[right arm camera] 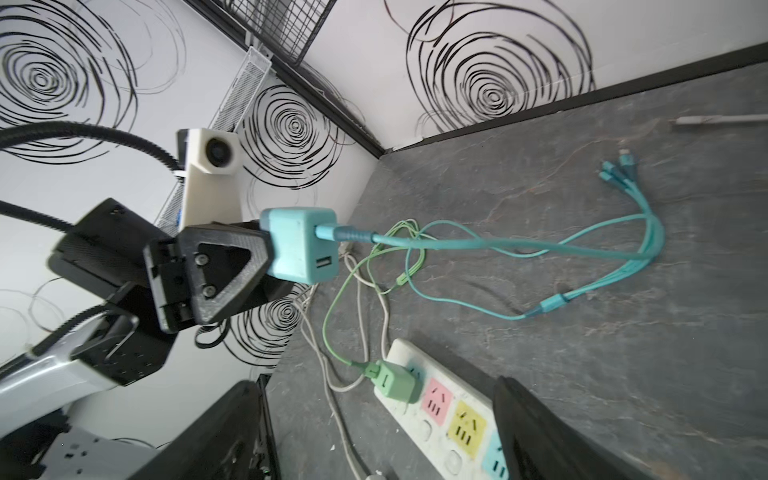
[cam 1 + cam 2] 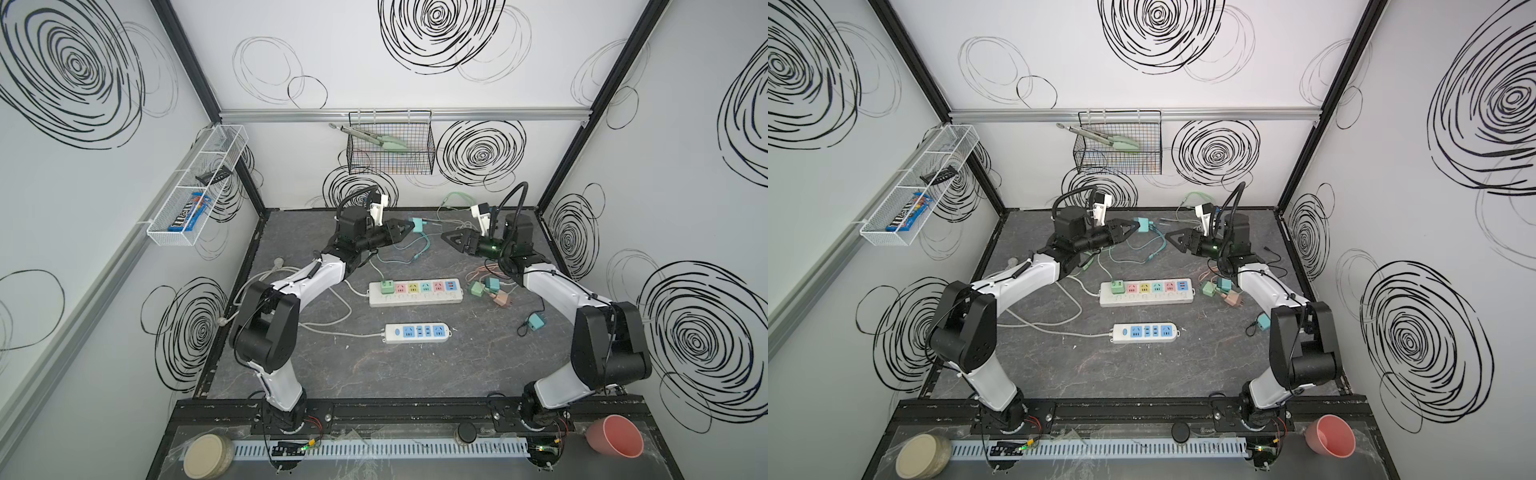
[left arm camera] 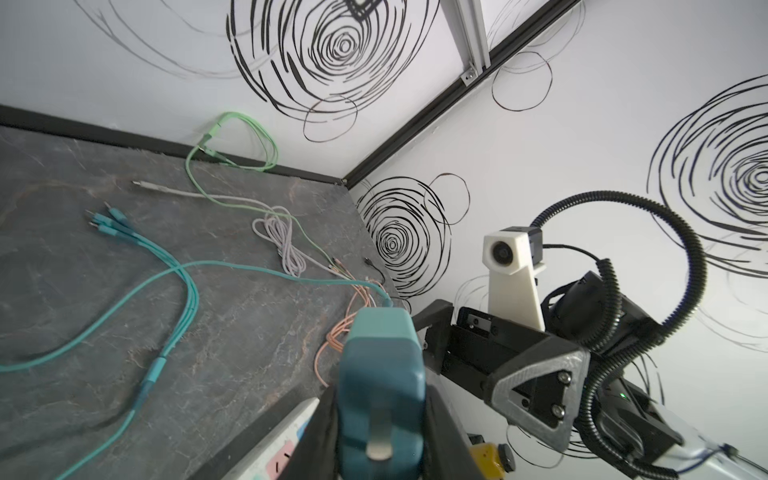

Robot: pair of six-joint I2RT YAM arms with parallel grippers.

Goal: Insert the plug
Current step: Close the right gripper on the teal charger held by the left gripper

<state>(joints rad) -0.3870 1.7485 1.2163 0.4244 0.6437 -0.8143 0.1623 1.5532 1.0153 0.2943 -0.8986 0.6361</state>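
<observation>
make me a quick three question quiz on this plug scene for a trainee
1. True or false: the right gripper holds the teal plug.
2. In both top views, which socket of the multicoloured power strip holds the green plug? A: leftmost. B: middle. C: rightmost.
3. How many power strips lie on the table?

Key:
1. False. The left gripper holds it, and the right gripper is open and empty.
2. A.
3. Two: the multicoloured one and the blue-socket strip.
</observation>
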